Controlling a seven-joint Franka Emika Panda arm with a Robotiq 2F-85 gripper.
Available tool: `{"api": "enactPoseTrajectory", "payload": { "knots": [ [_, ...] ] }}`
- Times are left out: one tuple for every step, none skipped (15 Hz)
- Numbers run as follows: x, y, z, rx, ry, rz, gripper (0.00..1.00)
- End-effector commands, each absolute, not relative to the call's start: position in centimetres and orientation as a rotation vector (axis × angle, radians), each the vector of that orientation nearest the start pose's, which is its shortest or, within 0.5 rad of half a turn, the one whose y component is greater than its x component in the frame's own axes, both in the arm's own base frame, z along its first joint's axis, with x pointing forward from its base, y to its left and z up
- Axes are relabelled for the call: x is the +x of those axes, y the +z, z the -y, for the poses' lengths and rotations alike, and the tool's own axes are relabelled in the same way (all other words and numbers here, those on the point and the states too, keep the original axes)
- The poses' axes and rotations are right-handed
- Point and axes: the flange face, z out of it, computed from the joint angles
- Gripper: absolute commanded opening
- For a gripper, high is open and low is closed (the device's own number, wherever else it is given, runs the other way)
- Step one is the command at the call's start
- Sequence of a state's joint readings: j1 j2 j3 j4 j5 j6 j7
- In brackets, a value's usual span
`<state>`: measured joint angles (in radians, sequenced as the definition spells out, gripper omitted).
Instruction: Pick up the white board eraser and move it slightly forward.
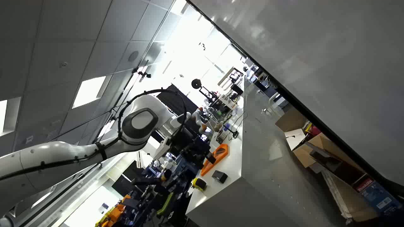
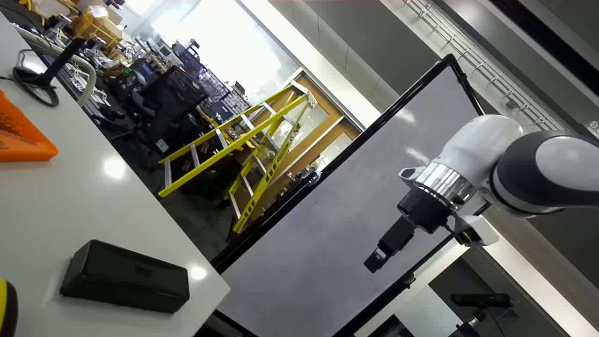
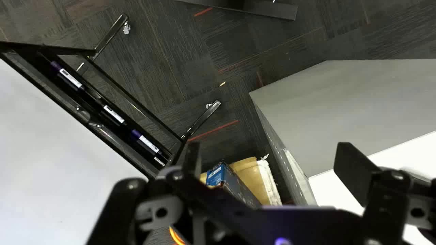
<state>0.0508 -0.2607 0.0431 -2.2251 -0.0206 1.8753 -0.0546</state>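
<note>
Black boxy plastic-looking eraser (image 2: 126, 278): judged light, stiff, slightly slick; best gripped mid-length, across its narrow width.
Black blunt fingers (image 3: 354, 173): held apart, clear of the eraser.

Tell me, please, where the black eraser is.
In an exterior view, the black eraser lies at lower left, between the tape measure and the tabletop corner.

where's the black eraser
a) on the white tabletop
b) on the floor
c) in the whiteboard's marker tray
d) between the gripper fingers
a, since both exterior views show the black eraser lying on the white tabletop, apart from the gripper.
</note>
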Motion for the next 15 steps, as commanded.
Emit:
{"api": "enactPoseTrajectory", "payload": {
  "knots": [
    [46.1, 47.4, -4.3, -3.161, 0.142, 0.243, 1.00],
    [46.1, 47.4, -4.3, -3.161, 0.142, 0.243, 1.00],
    [46.1, 47.4, -4.3, -3.161, 0.142, 0.243, 1.00],
    [46.1, 47.4, -4.3, -3.161, 0.142, 0.243, 1.00],
    [46.1, 47.4, -4.3, -3.161, 0.142, 0.243, 1.00],
    [46.1, 47.4, -4.3, -3.161, 0.142, 0.243, 1.00],
    [46.1, 47.4, -4.3, -3.161, 0.142, 0.243, 1.00],
    [46.4, 47.4, -4.7, -3.191, 0.129, 0.291, 1.00],
    [46.8, 47.3, -5.4, -3.203, 0.127, 0.366, 1.00],
    [47.1, 47.1, -6.2, -3.215, 0.132, 0.448, 1.00],
    [47.4, 46.9, -7.2, -3.221, 0.142, 0.549, 1.00],
    [47.7, 46.5, -8.5, -3.216, 0.150, 0.643, 1.00],
    [47.9, 46.1, -9.7, -3.209, 0.148, 0.732, 1.00],
    [48.1, 45.6, -11.1, -3.197, 0.144, 0.824, 1.00],
    [48.3, 45.1, -12.6, -3.184, 0.131, 0.913, 1.00]
  ]
}}
